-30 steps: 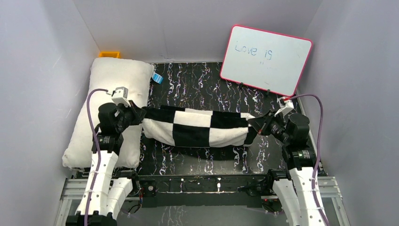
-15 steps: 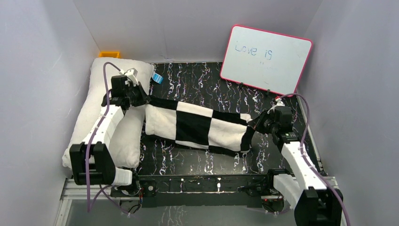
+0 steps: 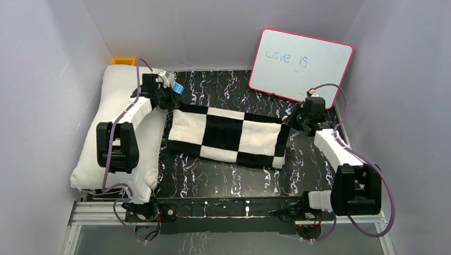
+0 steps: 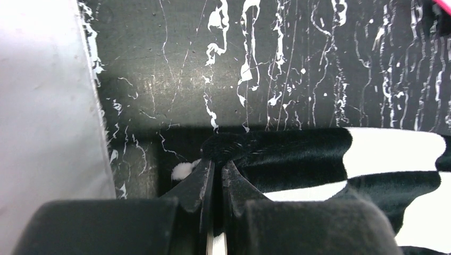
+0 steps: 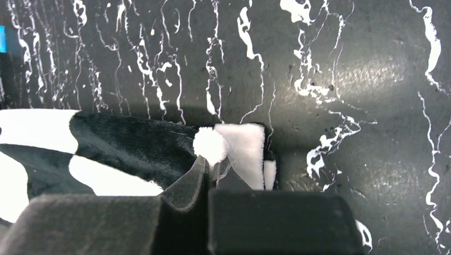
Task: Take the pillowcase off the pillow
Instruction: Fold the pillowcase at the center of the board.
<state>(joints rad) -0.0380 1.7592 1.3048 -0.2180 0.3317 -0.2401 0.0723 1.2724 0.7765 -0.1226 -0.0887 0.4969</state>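
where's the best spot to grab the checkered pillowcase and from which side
Pinch its two far corners, one from each outer end. The pillowcase is thin, floppy cloth spread wide over the table, so only a corner or hem offers a bite. The left gripper and right gripper are shut on those corners.

The pillowcase stretches between the two claws: the left claw grips its far left corner, the right claw its far right corner. The pillow lies just left of the left claw. A whiteboard stands behind the right claw.
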